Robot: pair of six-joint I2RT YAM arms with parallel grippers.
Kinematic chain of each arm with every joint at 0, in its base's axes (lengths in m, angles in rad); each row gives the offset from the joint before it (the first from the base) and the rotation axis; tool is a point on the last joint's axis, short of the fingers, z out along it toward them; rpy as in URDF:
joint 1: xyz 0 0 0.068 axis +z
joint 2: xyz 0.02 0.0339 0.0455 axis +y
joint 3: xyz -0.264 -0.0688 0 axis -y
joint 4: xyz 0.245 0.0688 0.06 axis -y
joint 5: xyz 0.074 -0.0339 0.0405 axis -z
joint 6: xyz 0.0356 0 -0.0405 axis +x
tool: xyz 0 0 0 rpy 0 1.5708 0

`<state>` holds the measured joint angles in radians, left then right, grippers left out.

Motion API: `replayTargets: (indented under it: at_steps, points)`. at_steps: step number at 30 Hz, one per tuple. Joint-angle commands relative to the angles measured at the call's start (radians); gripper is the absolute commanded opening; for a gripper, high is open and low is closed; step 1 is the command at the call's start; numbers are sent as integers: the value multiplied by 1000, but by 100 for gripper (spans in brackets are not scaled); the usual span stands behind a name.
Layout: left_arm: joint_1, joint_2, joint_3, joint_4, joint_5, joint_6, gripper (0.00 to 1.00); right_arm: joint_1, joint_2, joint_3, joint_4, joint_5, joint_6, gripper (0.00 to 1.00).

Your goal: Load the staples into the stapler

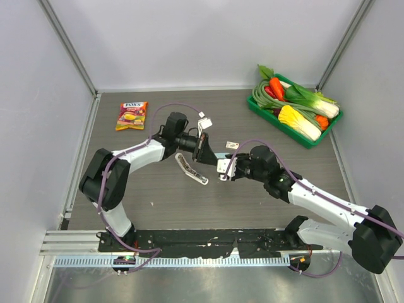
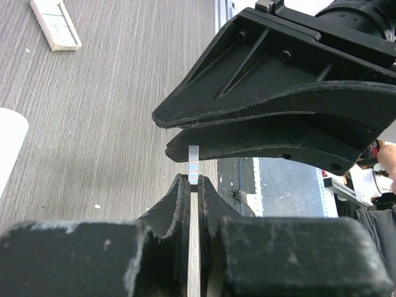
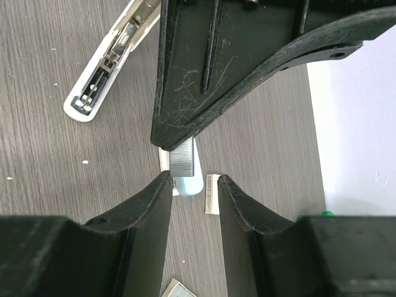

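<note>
The strip of staples (image 3: 184, 158) is pinched flat between my left fingers (image 2: 178, 201). They're squeezed tight on it, with just a short end poking out past the tips. I'm holding it out like that so my other side can get at it. My right fingers (image 3: 148, 210) are apart with nothing in them, tips aimed at that exposed end and nearly on it. Looks to me like a handover or re-grip, since 1 hand probably can't line the strip up alone.

Right under the strip, just past my right tips, there's a light-blue piece (image 3: 189, 185). Maybe a 2nd stapler, can't tell. The white stapler (image 3: 102, 71) lies swung open off to the left of my right fingers, channel facing up, ready for loading. The little staples box (image 1: 231, 145) sits just beyond my right fingers, not touched by either hand.
</note>
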<state>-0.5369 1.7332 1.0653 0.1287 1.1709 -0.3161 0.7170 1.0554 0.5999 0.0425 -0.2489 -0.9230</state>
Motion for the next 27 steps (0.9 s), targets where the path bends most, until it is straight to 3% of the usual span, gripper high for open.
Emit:
replayTargets:
  at_steps: [1, 13, 27]
  points:
    - [-2, 6, 10, 31, 30, -24, 1, 4, -34, -3, 48, -30, -28, 40]
    - [-3, 28, 7, 61, 27, -55, 1, 6, -44, -5, -7, -115, -57, 35]
    - [0, 46, -19, 170, 76, -141, 5, 10, -57, -32, 11, -118, -91, 21]
